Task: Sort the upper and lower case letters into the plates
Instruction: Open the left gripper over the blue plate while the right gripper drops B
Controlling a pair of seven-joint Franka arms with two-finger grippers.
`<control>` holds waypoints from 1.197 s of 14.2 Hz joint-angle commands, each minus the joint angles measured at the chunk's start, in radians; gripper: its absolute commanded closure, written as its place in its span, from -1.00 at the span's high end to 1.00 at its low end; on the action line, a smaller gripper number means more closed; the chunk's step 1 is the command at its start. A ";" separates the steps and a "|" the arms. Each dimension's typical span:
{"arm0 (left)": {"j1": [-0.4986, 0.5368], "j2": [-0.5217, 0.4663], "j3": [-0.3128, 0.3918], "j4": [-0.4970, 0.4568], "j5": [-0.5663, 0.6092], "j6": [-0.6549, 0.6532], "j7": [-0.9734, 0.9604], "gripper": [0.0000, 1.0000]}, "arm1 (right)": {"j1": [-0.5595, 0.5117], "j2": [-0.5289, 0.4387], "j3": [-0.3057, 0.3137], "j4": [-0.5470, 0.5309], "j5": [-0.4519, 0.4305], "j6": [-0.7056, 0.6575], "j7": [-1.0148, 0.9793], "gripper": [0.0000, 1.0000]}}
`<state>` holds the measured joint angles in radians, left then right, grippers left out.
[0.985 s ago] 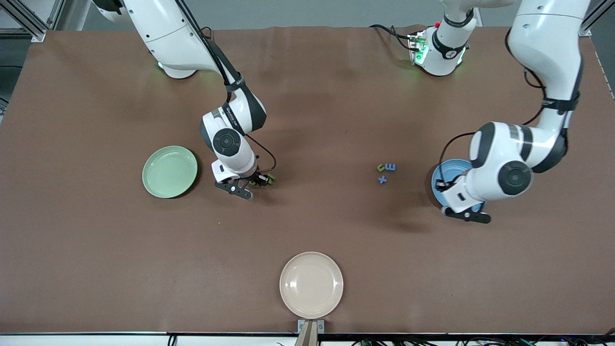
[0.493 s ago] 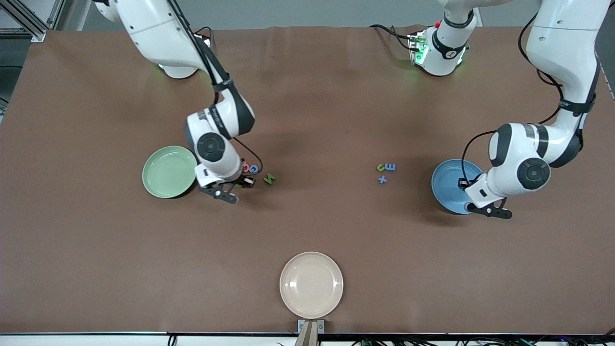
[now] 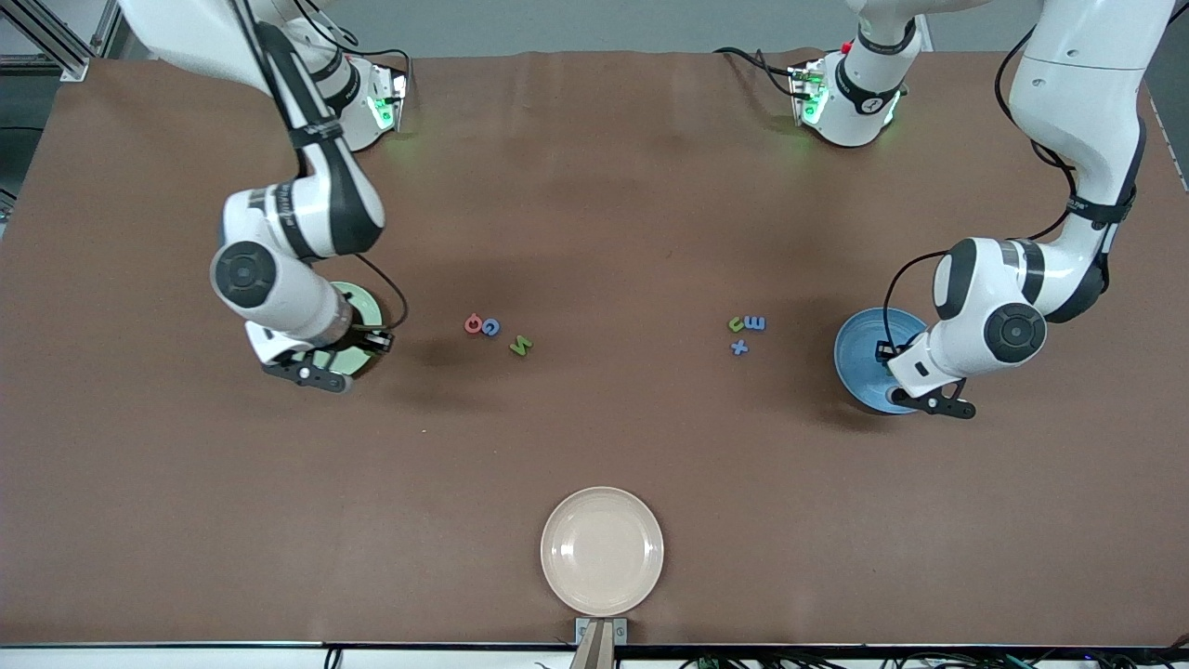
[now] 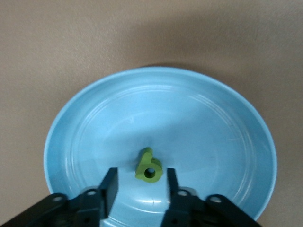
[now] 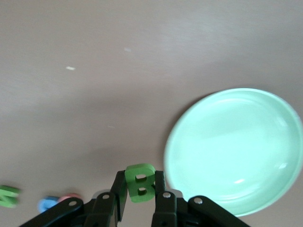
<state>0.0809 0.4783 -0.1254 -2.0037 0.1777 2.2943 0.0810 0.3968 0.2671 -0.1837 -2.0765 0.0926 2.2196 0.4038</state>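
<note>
My right gripper point(image 3: 376, 341) is shut on a green letter B point(image 5: 140, 182) and holds it over the table, just off the rim of the pale green plate point(image 3: 362, 305), which also shows in the right wrist view point(image 5: 236, 151). My left gripper point(image 3: 884, 356) hangs open over the blue plate point(image 3: 859, 358). A green lower-case b point(image 4: 148, 166) lies in that plate point(image 4: 94, 127) between my open left gripper's point(image 4: 140, 182) fingers. A pink-red letter point(image 3: 473, 323), a blue one point(image 3: 490, 326) and a green one point(image 3: 520, 346) lie mid-table. A green letter point(image 3: 737, 324) and two blue ones point(image 3: 756, 322) point(image 3: 739, 347) lie nearer the blue plate.
A cream-beige plate point(image 3: 602, 551) sits by the table edge nearest the front camera. The right arm's hand covers most of the green plate in the front view. The brown table point(image 3: 594, 437) lies bare between the letters and the cream plate.
My right arm has carried the green B from the mid-table letters to the green plate. My left hand has shifted a little over the blue plate.
</note>
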 commanded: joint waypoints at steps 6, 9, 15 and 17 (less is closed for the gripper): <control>-0.030 -0.026 -0.155 0.131 0.022 -0.213 -0.324 1.00 | -0.164 -0.069 0.020 -0.333 -0.011 0.276 -0.218 -0.97; -0.062 -0.011 -0.233 0.137 0.016 -0.208 -0.678 1.00 | -0.162 -0.049 0.020 -0.366 -0.011 0.313 -0.218 -0.73; -0.193 0.106 -0.232 0.134 0.025 0.031 -1.168 1.00 | -0.162 -0.037 0.020 -0.349 -0.011 0.307 -0.218 1.00; -0.213 0.140 -0.229 0.128 0.026 0.099 -1.234 1.00 | -0.148 -0.042 0.026 -0.315 -0.008 0.301 -0.201 1.00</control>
<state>-0.1171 0.5888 -0.3591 -1.8772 0.1788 2.3375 -1.0765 0.2473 0.2448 -0.1726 -2.4067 0.0917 2.5233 0.1881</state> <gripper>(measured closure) 0.000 0.075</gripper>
